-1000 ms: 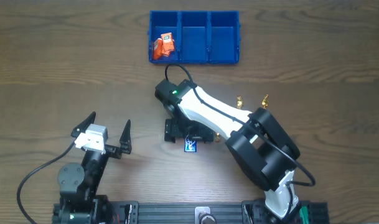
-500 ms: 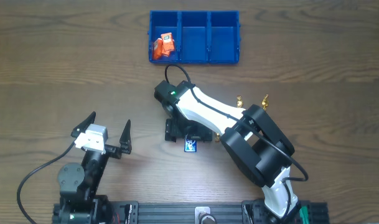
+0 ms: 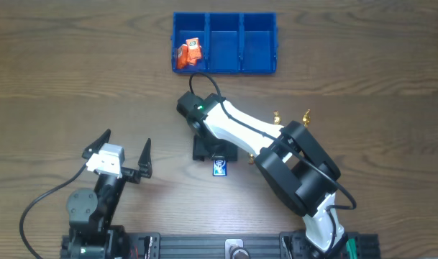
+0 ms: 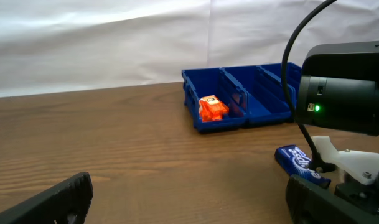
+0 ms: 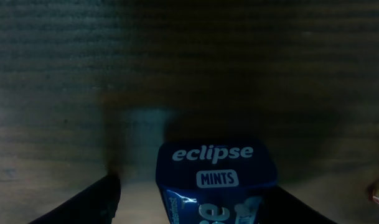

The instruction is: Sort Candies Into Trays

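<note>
Wood table (image 3: 75,72), white backdrop behind. Blue mint pack (image 5: 217,177) lies flat on the wood near table centre, well short of the blue three-bin tray (image 3: 224,70). Right gripper (image 3: 219,160) sits low over it, fingers straddling the pack. There's a lit gap on one side and the other side is in shadow, so I read it as not yet clamped.

The pack looks like a small rigid box: light, glossy wrap, likely slick. Best to grip across the two long flat sides, mid-length, with moderate squeeze.

Orange candies (image 3: 189,52) are already in the tray's left bin. Left gripper (image 3: 126,146) is parked near its base, fingers spread wide, holding nothing.

Versus half a second ago: the right gripper's outline is narrower, so the fingers have drawn in. Pack hasn't shifted, left arm same.
</note>
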